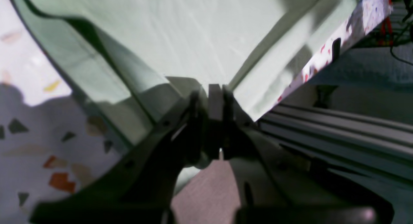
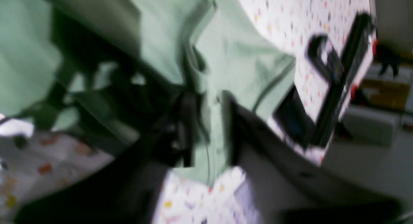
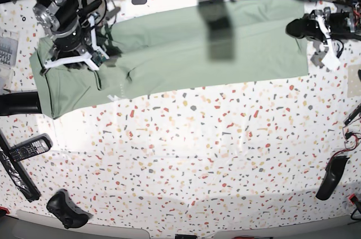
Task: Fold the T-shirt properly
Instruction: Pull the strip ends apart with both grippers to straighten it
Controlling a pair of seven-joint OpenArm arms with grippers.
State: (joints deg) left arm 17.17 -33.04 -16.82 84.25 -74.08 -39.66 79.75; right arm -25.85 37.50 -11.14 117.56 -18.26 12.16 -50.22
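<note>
Speckled terrazzo tabletop (image 3: 197, 154) under T-shirt (image 3: 169, 53); L gripper (image 1: 215, 98) pinching hem, R gripper (image 2: 209, 121) jaws apart.

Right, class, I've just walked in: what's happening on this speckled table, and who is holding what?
A two-armed robot is folding a pale green T-shirt, which lies as a long band across the far side of the speckled table. The left gripper is shut on the shirt's edge at one end. At the other end, the right gripper straddles a fold of cloth with its jaws apart. A remote control lies near the table's edge, untouched.
</note>
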